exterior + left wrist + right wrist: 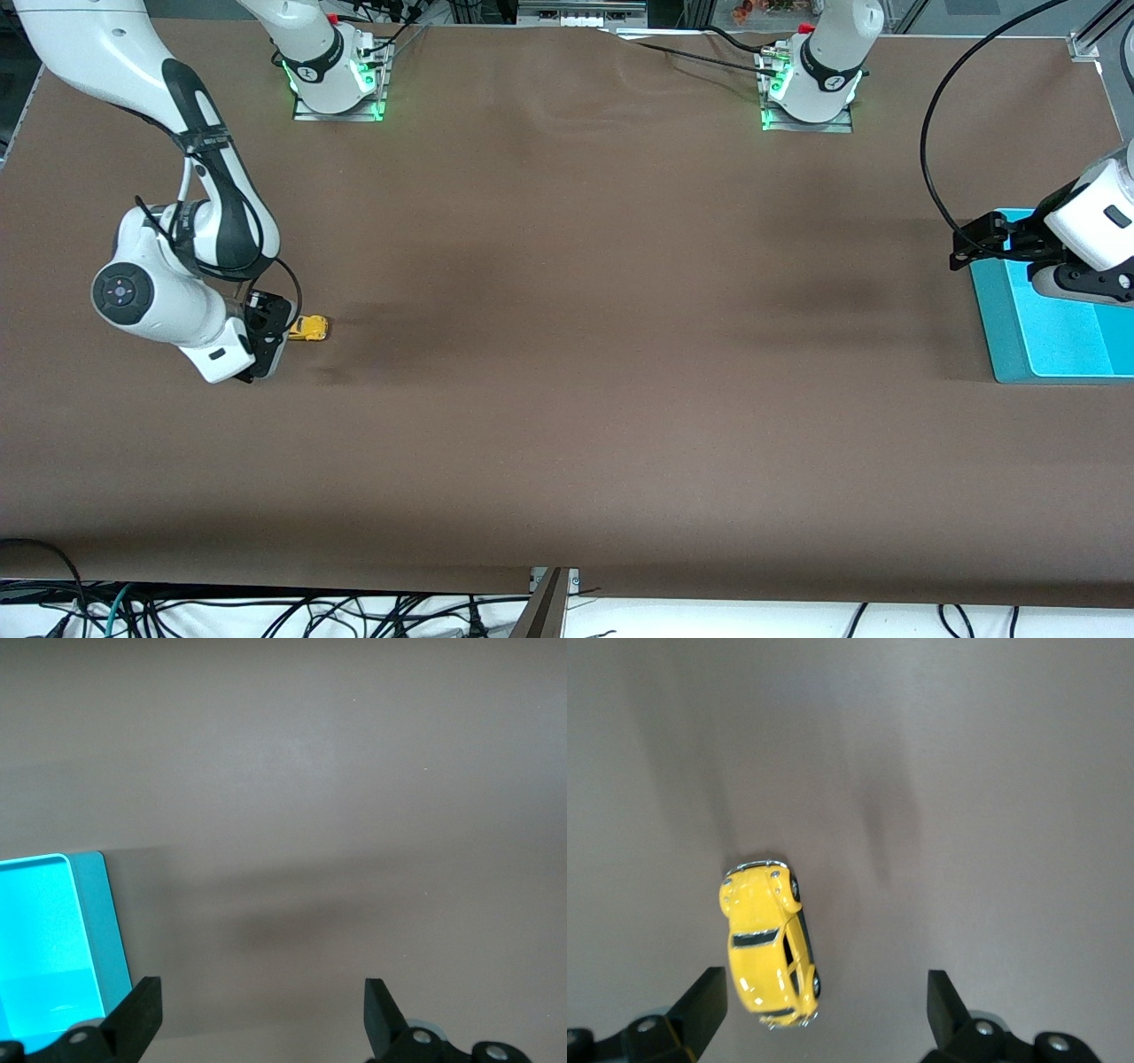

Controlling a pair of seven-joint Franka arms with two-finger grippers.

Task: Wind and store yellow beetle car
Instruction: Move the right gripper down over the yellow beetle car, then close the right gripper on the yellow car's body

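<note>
**One yellow car under the right gripper, wide bare table around it**

Front view: the brown table (567,372) lies bare across its whole middle, with open room from the car out to the edge nearest the camera. One yellow beetle car (309,328) sits on the table toward the right arm's end, touching or just beside the right gripper (266,341), which hangs low over the spot beside it. One turquoise tray (1019,337) lies at the left arm's end, cut off by the picture's edge, and the left gripper (979,244) waits over the tray's rim nearest the table's middle.

Left wrist view: the left gripper (261,1005) has its two fingers (142,1010) spread wide, with nothing between them. Below lie bare table and the corner of the tray (93,921).

Right wrist view: the right gripper (824,1001) is spread wide too. The single car (768,943) stands on its wheels on the table between the fingers (704,1001), close to one of them and well apart from the other. Its body is bright yellow and rounded, with dark windows, small dark wheels and a chrome bumper at each end.
</note>
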